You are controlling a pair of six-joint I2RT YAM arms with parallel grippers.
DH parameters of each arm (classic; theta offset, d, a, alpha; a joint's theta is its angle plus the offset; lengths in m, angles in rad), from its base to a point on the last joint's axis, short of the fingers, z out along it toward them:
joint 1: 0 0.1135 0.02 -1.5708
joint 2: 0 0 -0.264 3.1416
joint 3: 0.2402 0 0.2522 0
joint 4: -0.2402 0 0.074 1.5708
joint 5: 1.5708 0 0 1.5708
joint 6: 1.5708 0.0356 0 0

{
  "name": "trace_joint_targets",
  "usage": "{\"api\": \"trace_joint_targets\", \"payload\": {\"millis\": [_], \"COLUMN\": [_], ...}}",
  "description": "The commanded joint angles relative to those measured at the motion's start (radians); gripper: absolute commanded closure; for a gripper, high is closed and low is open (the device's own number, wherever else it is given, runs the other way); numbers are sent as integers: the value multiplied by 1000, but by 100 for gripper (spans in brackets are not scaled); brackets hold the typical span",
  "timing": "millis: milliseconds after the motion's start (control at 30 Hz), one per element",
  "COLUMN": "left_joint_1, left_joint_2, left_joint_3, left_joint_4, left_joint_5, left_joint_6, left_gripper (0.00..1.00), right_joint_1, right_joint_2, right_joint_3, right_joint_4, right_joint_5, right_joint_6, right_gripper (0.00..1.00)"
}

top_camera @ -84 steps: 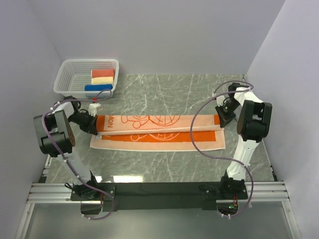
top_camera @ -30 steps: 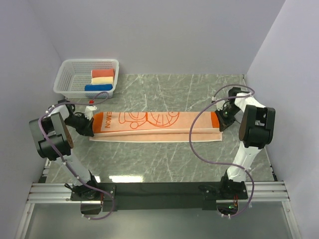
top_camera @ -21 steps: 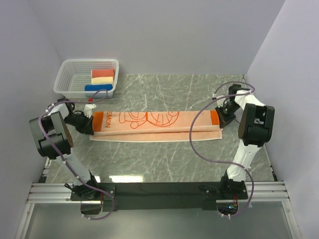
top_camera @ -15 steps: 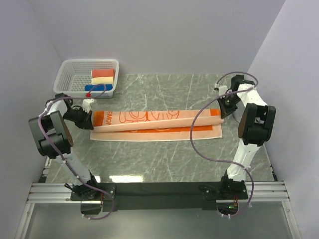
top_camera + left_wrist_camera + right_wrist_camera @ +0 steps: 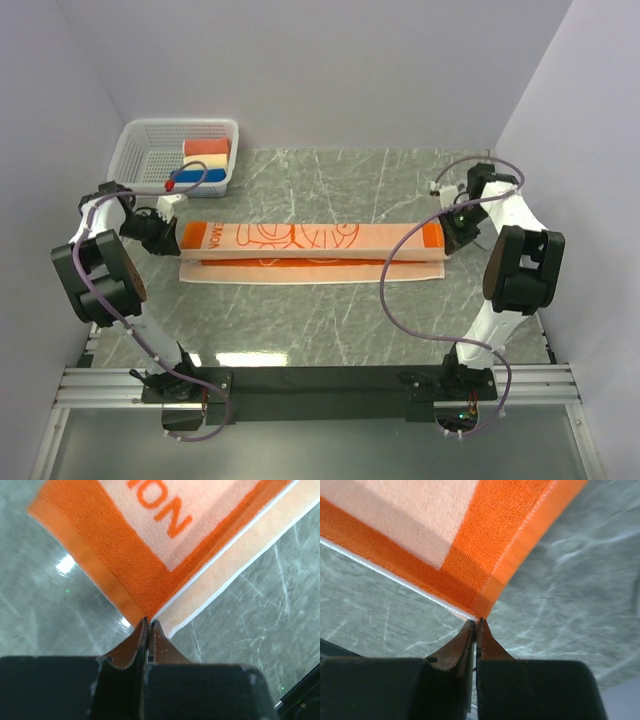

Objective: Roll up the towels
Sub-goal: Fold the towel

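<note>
The long orange towel (image 5: 310, 240) with cartoon drawings and lettering is stretched left to right across the table, folded lengthwise, its top layer lifted above the lower layer (image 5: 300, 272). My left gripper (image 5: 168, 234) is shut on the towel's left corner (image 5: 135, 607). My right gripper (image 5: 447, 238) is shut on the towel's right corner (image 5: 487, 602). Both hold the dark orange ends taut. The grey towel is out of view.
A white basket (image 5: 140, 165) at the back left holds small red, cream and blue rolls (image 5: 205, 160). Grey walls stand close on the left, back and right. Cables loop from both arms over the table.
Both grippers raised the towel's corners; the towel is still folded lengthwise and held taut.
</note>
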Motion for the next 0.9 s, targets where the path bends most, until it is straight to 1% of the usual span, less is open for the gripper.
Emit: {"api": "trace_joint_targets", "payload": {"millis": [0,33,267,433,567,700,867], "left_joint_1": [17,17,14,15,14,14,15], "left_joint_2": [-38,-38,25,39,43,25,-7], "left_joint_3": [-73,-91,-171,-177,-160,-118,-36], "left_joint_4": [17,58,162,182,175,144,48], "left_joint_5": [-36,-49,-70,-70,-70,-40,17], "left_joint_6": [61,52,4,-11,-17,-25,-19], "left_gripper": [99,99,99,99,99,99,99], "right_joint_1": [-13,-15,-13,-13,-13,-15,-19], "right_joint_2": [-1,8,109,131,146,140,92], "right_joint_3": [-60,-65,-69,-65,-37,9,78], "right_joint_4": [51,72,132,149,143,114,51], "right_joint_5": [30,33,64,76,75,69,52], "right_joint_6": [-18,-12,5,15,23,23,12], "right_gripper": [100,100,100,100,100,100,100]}}
